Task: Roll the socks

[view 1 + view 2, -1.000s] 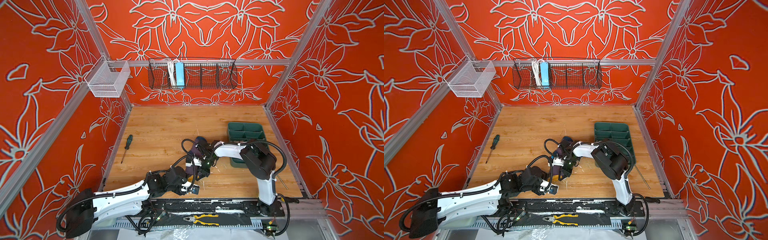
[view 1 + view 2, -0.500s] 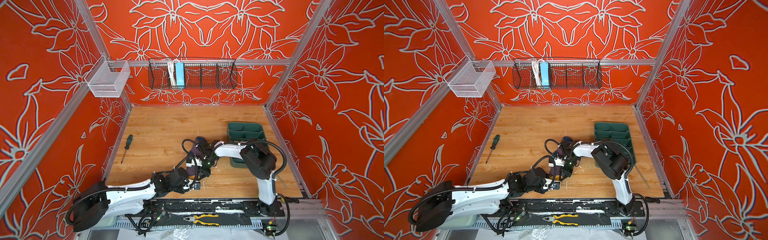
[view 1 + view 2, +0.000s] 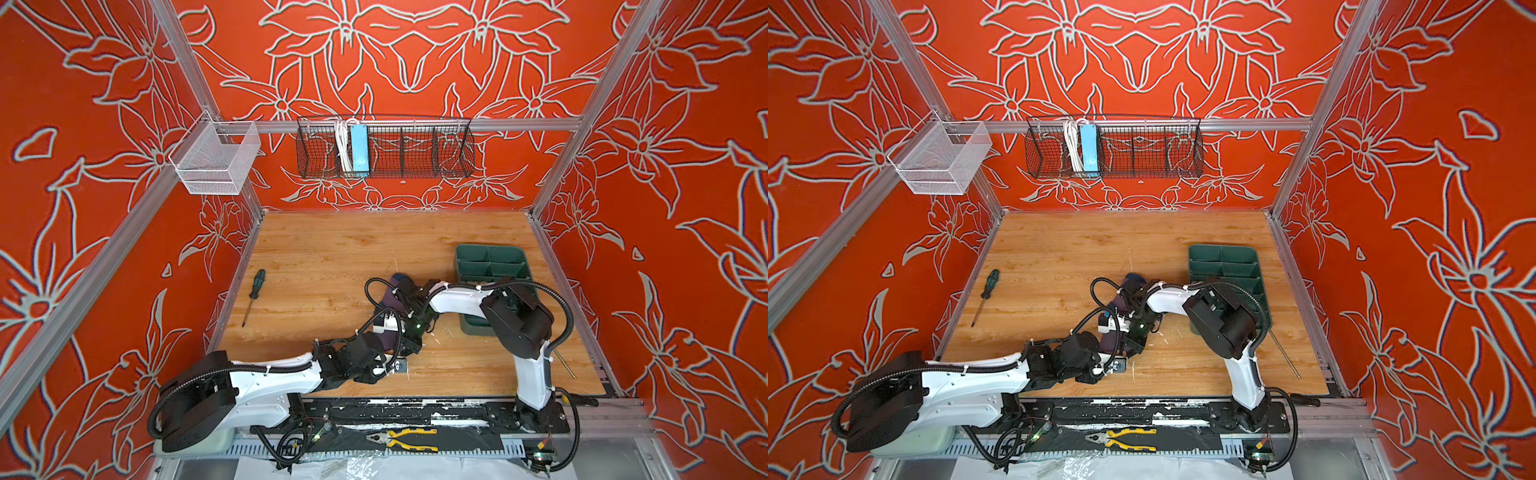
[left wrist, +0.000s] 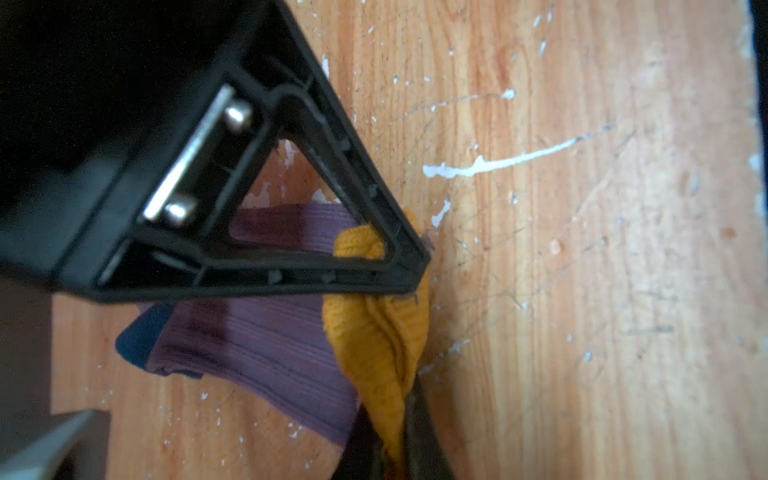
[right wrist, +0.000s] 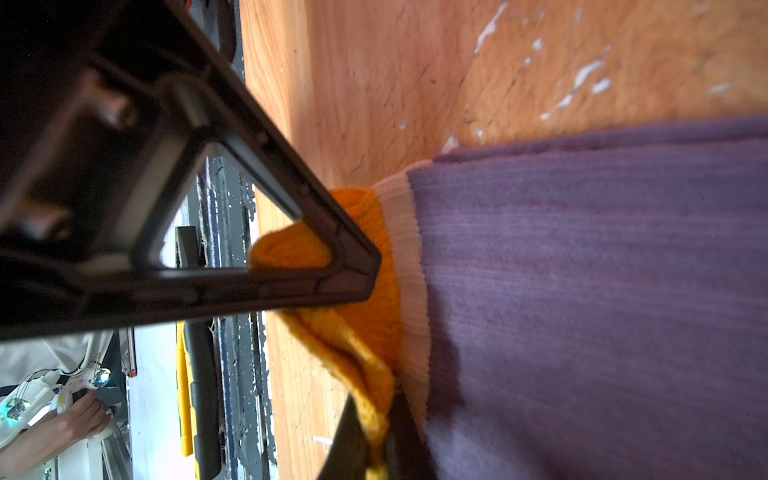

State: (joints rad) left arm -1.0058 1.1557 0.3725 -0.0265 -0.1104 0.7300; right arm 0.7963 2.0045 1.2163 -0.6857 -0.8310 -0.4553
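Left fingers (image 4: 399, 274) are pinched tight on the bunched-up yellow cuff (image 4: 374, 340) of the purple sock (image 4: 266, 345). The right fingers (image 5: 353, 286) are clamped on that same cuff, right beside them. The rest of the sock lies on the wooden table (image 3: 332, 257), around the front middle, with its dark toe end running toward the back. Green tray (image 3: 490, 257) is off to its right, and a screwdriver (image 3: 253, 295) sits well apart on the left.
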